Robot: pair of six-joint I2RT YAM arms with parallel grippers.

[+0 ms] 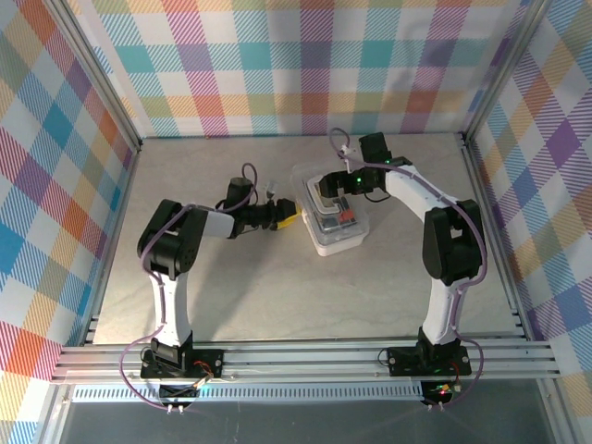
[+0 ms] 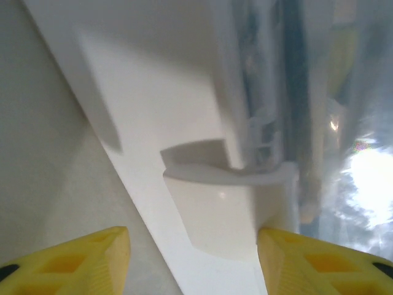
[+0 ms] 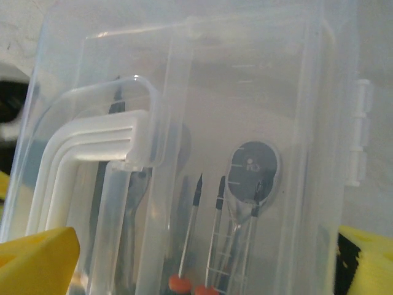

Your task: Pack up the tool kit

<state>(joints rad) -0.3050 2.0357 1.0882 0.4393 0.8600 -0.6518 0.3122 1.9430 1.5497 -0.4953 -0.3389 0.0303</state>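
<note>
Yellow fingers of our left tool (image 2: pixel 193 261) stand apart on either side of the white latch (image 2: pixel 227 203), gripping nothing, and our right tool (image 3: pixel 202 264) hangs wide open just over the handle (image 3: pixel 92 147). We see the case (image 1: pixel 326 242) in the middle of the desk (image 1: pixel 277 305), lid down, with the ratchet (image 3: pixel 253 169) and screwdrivers (image 3: pixel 196 203) already inside. We judge that only the latching is left.

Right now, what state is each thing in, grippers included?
case: lid down
latch: fastening unclear
ratchet: lying inside case
screwdrivers: lying inside case
left gripper: open, straddling latch
right gripper: open, over lid
</note>
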